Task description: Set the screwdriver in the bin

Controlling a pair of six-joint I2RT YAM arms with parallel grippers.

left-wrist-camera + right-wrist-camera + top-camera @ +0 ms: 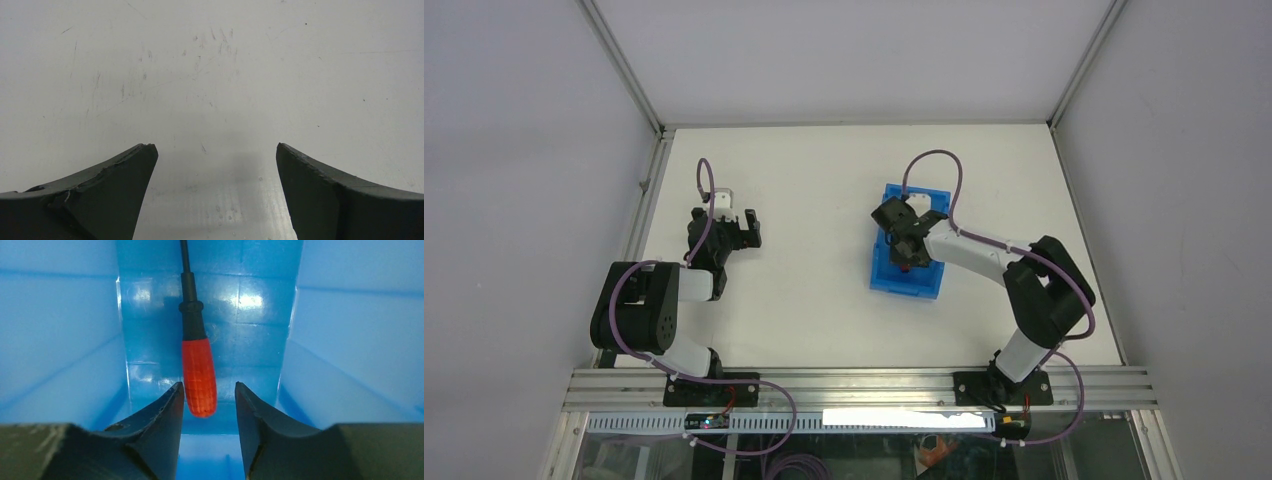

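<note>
The blue bin stands right of the table's middle. My right gripper reaches down into it. In the right wrist view the bin's walls fill the frame. The screwdriver, with its red handle and black shaft, lies on the bin's floor and points away from me. My right gripper is open, its fingertips on either side of the handle's end, with a gap showing on the right side. My left gripper is open and empty over bare table at the left, seen also in the left wrist view.
The white table has metal frame posts at its back corners and a rail along its left edge. An aluminium rail runs along the near edge by the arm bases. Purple cables loop from both arms.
</note>
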